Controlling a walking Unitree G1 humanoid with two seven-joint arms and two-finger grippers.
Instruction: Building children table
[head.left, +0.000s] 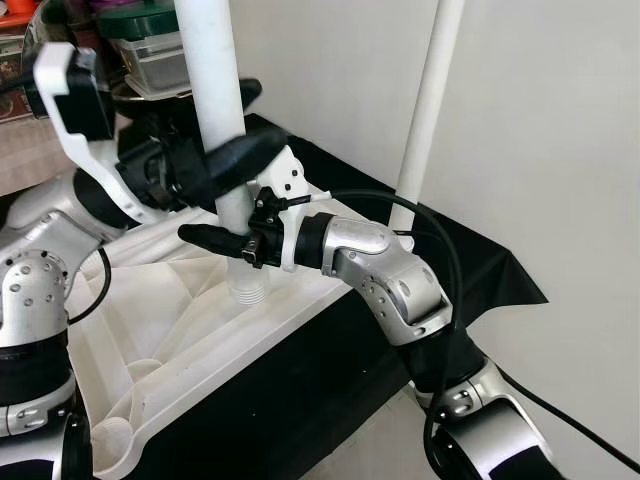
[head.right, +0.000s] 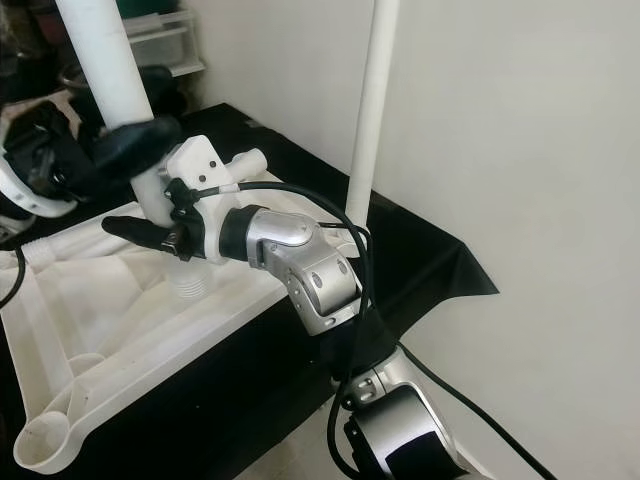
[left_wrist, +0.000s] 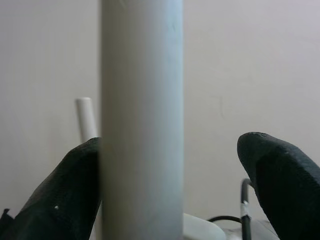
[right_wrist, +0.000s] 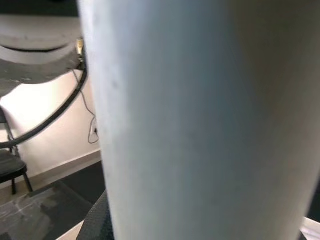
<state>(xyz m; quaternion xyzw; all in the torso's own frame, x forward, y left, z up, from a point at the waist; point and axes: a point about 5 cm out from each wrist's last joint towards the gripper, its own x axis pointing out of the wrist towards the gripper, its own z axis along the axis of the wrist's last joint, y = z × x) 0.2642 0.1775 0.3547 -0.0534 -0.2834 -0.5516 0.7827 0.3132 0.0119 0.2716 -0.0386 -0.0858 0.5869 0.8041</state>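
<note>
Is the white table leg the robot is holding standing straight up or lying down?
Standing up. The white leg is held above the upside-down tabletop, with the left gripper and right gripper around it.

1. The upper end of the near white table leg (head.left: 215, 90) is cut off by the top edge of both eye views.
2. The far leg (head.left: 428, 100) is likewise cut off at the top.
3. The right gripper (head.left: 225, 237) is closed around the near leg.
4. The overturned tabletop (head.left: 180, 340) is cropped at the lower left.
</note>
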